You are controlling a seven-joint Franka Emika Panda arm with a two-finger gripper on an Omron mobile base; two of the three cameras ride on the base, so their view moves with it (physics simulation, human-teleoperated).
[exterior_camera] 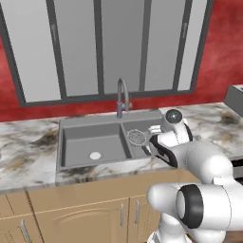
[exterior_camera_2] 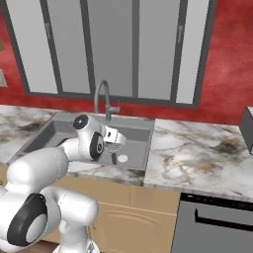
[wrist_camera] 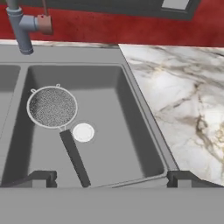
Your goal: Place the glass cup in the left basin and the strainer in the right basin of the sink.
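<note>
Here the marbled surface carries the sink, whose arched faucet stands behind the central divider. The left basin shows its white round drain. The right basin holds the strainer, which lies flat on the basin floor with its mesh bowl towards the faucet side and its dark handle running back towards the front wall, just beside that basin's white drain. The end effector hovers above the front edge of the right basin, its fingertips spread wide apart and holding nothing.
</note>
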